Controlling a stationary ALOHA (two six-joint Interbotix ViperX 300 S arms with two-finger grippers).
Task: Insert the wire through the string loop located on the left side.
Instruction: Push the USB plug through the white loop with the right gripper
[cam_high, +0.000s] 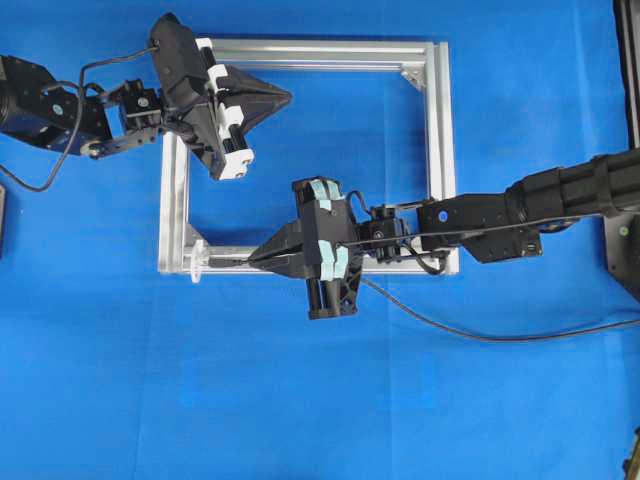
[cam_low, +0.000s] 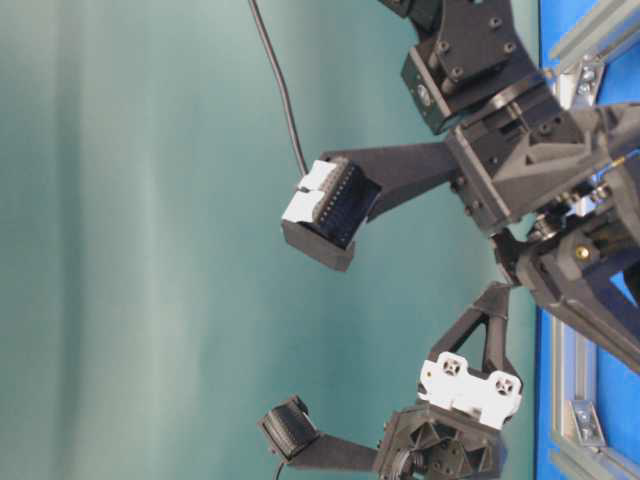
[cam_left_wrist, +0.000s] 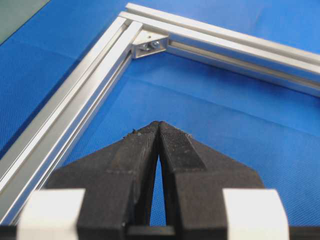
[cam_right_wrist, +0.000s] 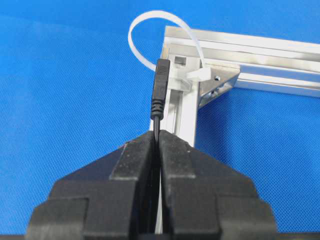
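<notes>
The wire (cam_right_wrist: 160, 85) is a thin black cable with a small plug tip, and my right gripper (cam_right_wrist: 158, 134) is shut on it just behind the plug. The plug points at the whitish string loop (cam_right_wrist: 159, 13), tied to the frame's corner, and its tip reaches the loop's near edge. Whether it has entered I cannot tell. Overhead, the right gripper (cam_high: 250, 260) sits over the frame's lower rail, close to the string loop (cam_high: 196, 262) at the lower left corner. My left gripper (cam_high: 288, 97) hovers inside the frame's upper left, shut on nothing, as its wrist view (cam_left_wrist: 158, 123) confirms.
The square aluminium frame (cam_high: 435, 150) lies on the blue cloth, with silver corner brackets (cam_left_wrist: 150, 45). The wire's slack (cam_high: 480, 335) trails right across the cloth below the right arm. A dark object stands at the table's right edge (cam_high: 625, 235).
</notes>
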